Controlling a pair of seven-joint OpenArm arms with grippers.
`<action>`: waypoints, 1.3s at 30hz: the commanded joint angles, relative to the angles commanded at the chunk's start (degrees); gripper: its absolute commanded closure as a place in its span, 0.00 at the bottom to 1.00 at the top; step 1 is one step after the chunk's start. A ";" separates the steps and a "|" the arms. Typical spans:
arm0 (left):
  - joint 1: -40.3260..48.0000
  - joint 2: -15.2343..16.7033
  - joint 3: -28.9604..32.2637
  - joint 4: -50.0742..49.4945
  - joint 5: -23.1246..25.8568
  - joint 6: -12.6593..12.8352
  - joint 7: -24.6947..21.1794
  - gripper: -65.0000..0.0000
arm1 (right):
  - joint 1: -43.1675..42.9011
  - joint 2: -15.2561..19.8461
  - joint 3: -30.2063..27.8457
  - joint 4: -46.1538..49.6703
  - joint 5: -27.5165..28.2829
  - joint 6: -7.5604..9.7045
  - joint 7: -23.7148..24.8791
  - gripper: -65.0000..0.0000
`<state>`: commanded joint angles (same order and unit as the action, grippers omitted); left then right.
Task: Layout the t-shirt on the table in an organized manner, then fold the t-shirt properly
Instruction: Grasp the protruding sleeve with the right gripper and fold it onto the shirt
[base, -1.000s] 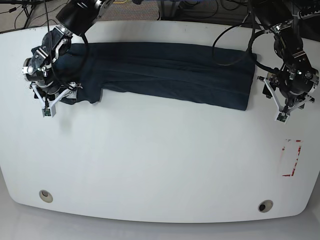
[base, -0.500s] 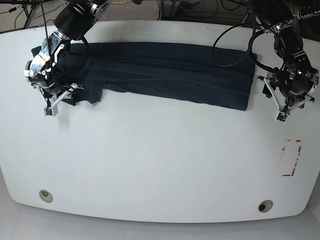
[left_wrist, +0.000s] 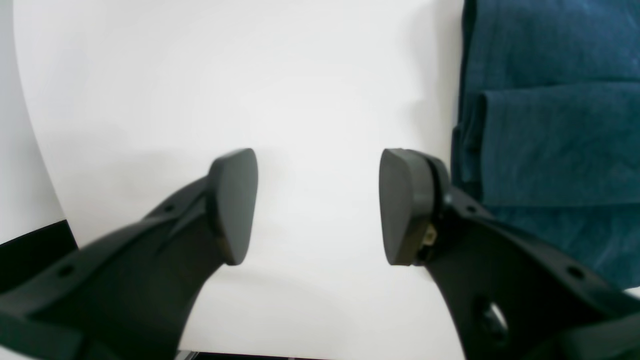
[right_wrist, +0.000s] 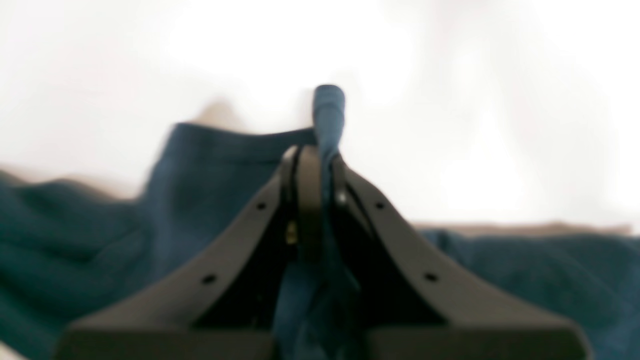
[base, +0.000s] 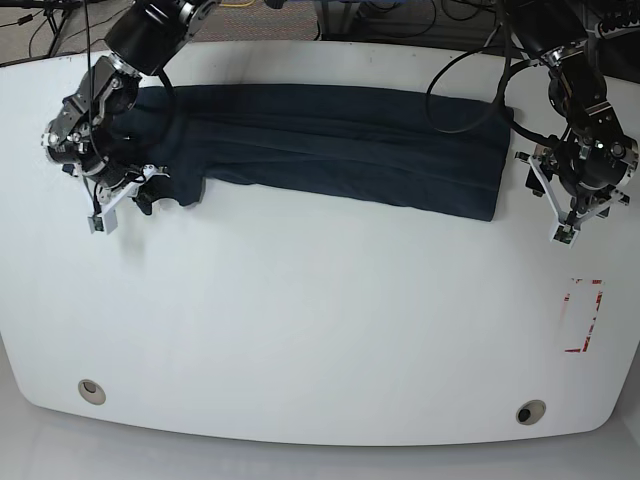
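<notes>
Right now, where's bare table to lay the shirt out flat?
The near half of the table, between the shirt and the grommets, is bare. The far strip is crowded: the right gripper pinches the shirt, and the left gripper hangs open beside it.

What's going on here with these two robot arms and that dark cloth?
A two-armed robot is folding a navy t-shirt, which lies as a long band across the white table. The right gripper is pinched shut on a fold of fabric at one end. The left gripper hangs open over bare table beside the other end, holding nothing.
</notes>
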<state>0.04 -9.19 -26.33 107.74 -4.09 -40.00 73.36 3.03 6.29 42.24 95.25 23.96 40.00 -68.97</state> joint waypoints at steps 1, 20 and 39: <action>0.00 0.00 0.00 0.00 0.00 0.00 0.00 0.45 | -0.53 0.18 0.00 0.88 2.46 0.00 -1.49 0.99; 0.09 -0.26 0.09 -3.52 0.26 0.00 -0.09 0.45 | -14.68 6.15 -8.62 5.19 40.53 0.00 -9.23 0.99; 0.26 -0.26 0.09 -3.43 0.26 0.00 -0.09 0.45 | -21.01 12.40 -18.64 9.23 40.88 0.00 -9.49 0.39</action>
<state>0.31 -9.45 -26.24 104.31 -3.82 -40.00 73.27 -17.98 18.68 23.60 104.48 64.84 40.00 -78.46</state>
